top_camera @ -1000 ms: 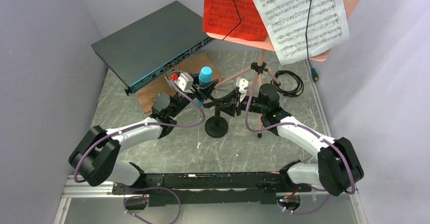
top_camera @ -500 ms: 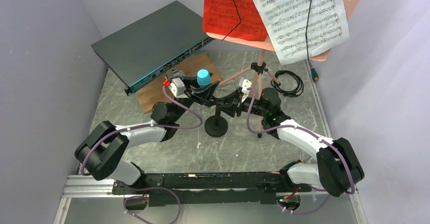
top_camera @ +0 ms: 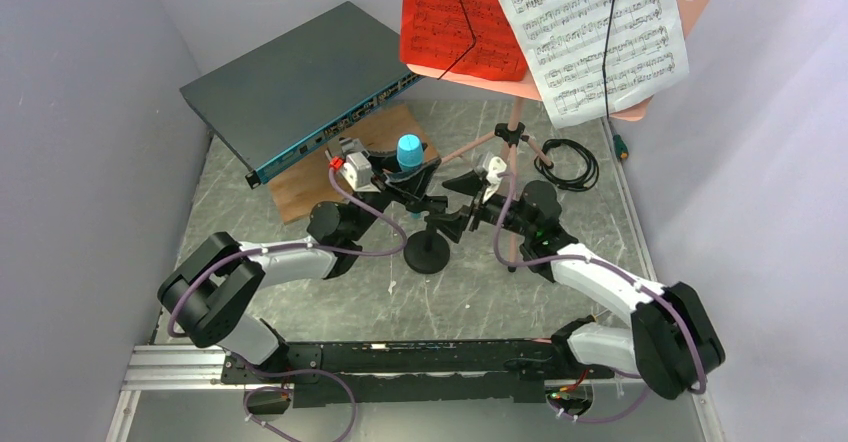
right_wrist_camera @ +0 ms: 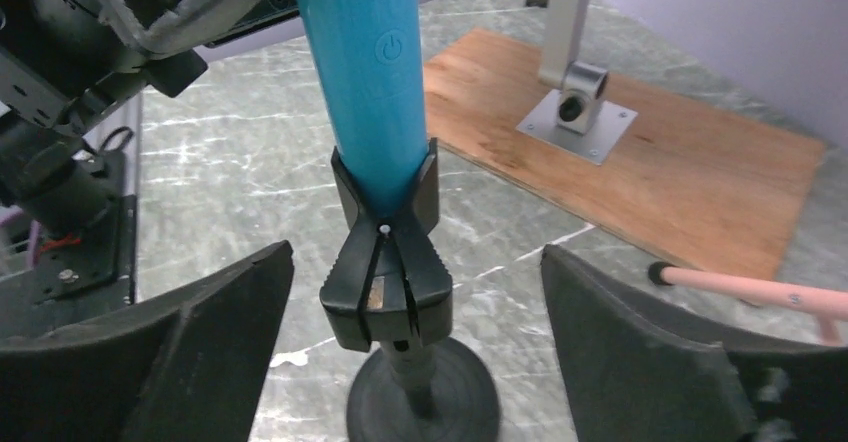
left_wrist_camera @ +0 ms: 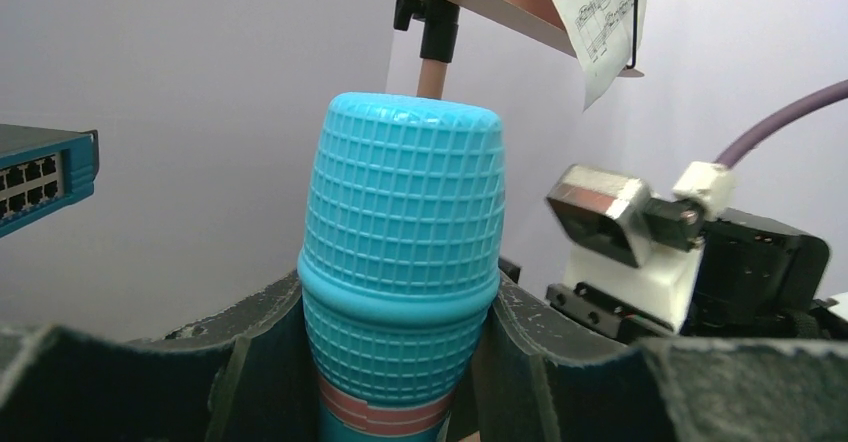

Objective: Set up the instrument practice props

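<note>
**Microphone seated in its stand clip, left jaws on it, right jaws spread**

The cyan-blue microphone (top_camera: 409,149) stands upright near the middle of the desk (top_camera: 480,302). The lower end of its handle sits in the V-shaped clip of the small black mic stand (top_camera: 427,252). In the right wrist view the two prongs of the clip hug the handle on either side, just below the power symbol printed on it, and the round base rests flat on the marbled surface.

The left gripper (top_camera: 410,177) holds the microphone just under its gridded head. The left wrist view shows both jaws pressed against the body, one on each side.

The right gripper (top_camera: 452,202) faces the stand from the other side. Its jaws are spread wide, flanking the clip without touching it or the microphone.

Behind and to the right, the salmon-pink music stand (top_camera: 490,82) rises on its thin pole and tripod legs. It carries a red sheet-music page (top_camera: 455,17) on the left and a white sheet-music page (top_camera: 600,32) on the right, each pinned by a thin black wire arm.

Just behind the microphone lies a wooden board (top_camera: 290,192) with a small metal bracket (right_wrist_camera: 578,112) fixed to it. A dark grey network switch (top_camera: 295,82) is held up in the air above the board. A coiled black cable (top_camera: 570,167) lies beside the tripod legs.
</note>
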Robot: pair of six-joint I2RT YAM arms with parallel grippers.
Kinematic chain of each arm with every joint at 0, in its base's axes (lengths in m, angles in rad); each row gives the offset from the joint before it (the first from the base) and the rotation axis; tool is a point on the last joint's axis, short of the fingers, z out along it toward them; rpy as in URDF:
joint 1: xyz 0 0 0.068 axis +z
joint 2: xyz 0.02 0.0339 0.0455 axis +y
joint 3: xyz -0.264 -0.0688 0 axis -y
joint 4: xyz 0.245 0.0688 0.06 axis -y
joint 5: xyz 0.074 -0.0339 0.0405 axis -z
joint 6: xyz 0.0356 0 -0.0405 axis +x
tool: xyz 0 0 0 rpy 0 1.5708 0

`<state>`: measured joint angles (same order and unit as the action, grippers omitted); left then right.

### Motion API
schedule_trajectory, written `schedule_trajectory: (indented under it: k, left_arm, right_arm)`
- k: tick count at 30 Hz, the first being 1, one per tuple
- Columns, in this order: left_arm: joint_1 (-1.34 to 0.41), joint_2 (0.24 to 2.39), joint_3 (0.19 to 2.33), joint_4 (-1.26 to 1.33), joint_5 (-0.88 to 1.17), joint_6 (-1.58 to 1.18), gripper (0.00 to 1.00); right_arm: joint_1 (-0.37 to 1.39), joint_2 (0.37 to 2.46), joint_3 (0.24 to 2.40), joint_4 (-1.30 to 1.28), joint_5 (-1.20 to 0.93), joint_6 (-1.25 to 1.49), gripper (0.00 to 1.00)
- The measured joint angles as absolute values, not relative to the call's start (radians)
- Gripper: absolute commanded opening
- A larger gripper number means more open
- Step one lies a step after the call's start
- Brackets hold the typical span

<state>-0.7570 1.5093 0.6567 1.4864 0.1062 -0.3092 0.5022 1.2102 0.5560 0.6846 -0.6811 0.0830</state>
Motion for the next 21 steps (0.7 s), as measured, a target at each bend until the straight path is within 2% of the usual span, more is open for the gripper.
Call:
schedule_trajectory:
  k: [1, 2, 4, 9, 13, 15, 21]
  left_arm:
    - [-0.760, 1.509, 0.656, 1.488, 0.101, -0.313, 0.74]
    - [-0.763, 1.509, 0.654, 1.491, 0.093, -0.320, 0.85]
    - [-0.767, 1.505, 0.642, 1.490, 0.081, -0.326, 0.98]
    - [-0.768, 1.414, 0.589, 1.384, 0.056, -0.339, 0.99]
    - [-0.769, 1.269, 0.585, 1.223, 0.025, -0.344, 1.00]
    - [-0.769, 1.180, 0.607, 1.067, -0.001, -0.358, 0.99]
    - [-0.769, 1.089, 0.725, 0.682, -0.081, -0.426, 0.99]
  right_arm:
    - [0.502, 1.192, 0.551, 0.679, -0.675, 0.088, 1.00]
    - [0.502, 1.166, 0.548, 0.661, -0.661, 0.083, 1.00]
    - [0.502, 1.106, 0.548, 0.609, -0.638, 0.075, 1.00]
    - [0.505, 0.935, 0.568, 0.389, -0.536, 0.043, 1.00]
    - [0.506, 0.840, 0.688, 0.121, -0.372, 0.017, 1.00]
    - [0.505, 0.824, 0.809, -0.029, -0.300, -0.005, 1.00]
    - [0.506, 0.860, 1.163, -0.257, -0.043, 0.070, 1.00]
